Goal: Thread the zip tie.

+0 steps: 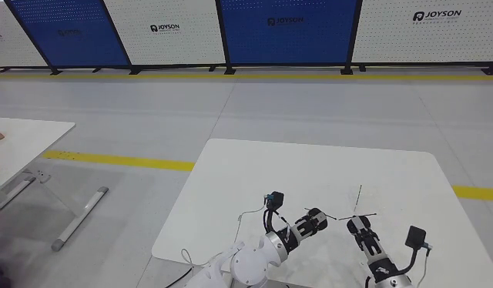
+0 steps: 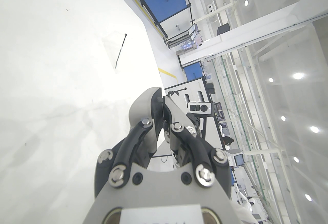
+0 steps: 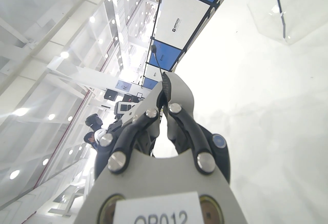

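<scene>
So the right gripper (image 3: 165, 80) is clamped on the zip tie (image 3: 157, 60), head end poking out. The left gripper (image 2: 161, 98), just beside it, pinches a second zip tie, ready to line up. A spare tie (image 3: 278, 2) lies on clear plastic (image 3: 294, 20) farther out on the table (image 1: 269, 180).

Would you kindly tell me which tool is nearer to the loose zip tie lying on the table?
Right. The right tool sits just on the robot's side of the loose zip tie, nearly in line with it; the left tool is farther off, to its left.
</scene>
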Robot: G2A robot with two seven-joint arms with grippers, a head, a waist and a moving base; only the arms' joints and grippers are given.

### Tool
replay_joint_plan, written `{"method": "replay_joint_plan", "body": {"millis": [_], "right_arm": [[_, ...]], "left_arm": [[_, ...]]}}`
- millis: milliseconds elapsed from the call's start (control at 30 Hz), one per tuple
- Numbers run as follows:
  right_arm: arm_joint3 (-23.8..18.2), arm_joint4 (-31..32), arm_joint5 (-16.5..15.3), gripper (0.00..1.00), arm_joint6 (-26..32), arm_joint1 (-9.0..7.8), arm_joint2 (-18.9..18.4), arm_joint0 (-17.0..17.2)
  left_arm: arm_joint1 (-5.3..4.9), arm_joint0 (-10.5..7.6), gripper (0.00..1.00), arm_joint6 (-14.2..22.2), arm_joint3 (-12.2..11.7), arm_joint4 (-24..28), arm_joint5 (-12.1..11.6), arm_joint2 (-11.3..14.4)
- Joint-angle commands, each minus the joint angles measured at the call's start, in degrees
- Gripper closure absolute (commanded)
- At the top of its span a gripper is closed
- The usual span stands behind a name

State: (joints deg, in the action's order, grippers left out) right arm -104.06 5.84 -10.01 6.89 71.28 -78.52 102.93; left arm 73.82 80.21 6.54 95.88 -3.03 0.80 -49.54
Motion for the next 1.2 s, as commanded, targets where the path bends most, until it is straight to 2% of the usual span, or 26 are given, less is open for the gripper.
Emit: {"method": "replay_joint_plan", "body": {"millis": [0, 233, 633, 1167], "right_arm": [[-0.01, 0.00, 0.03, 1.00, -0.02, 0.00, -0.01, 0.00], [0.19, -0.57, 0.61, 1.00, -0.33, 0.08, 0.11, -0.22], [-3.29, -0.71, 8.25, 1.00, -2.44, 0.40, 0.99, 1.38], [-3.90, -0.74, 8.48, 1.00, -2.00, 0.35, 0.80, 1.82]], "left_arm": [[0.00, 0.00, 1.00, 0.00, 0.00, 0.00, 0.00, 0.00], [0.00, 0.00, 1.00, 0.00, 0.00, 0.00, 0.00, 0.00], [0.00, 0.00, 1.00, 0.00, 0.00, 0.00, 0.00, 0.00], [0.00, 0.00, 1.00, 0.00, 0.00, 0.00, 0.00, 0.00]]}}
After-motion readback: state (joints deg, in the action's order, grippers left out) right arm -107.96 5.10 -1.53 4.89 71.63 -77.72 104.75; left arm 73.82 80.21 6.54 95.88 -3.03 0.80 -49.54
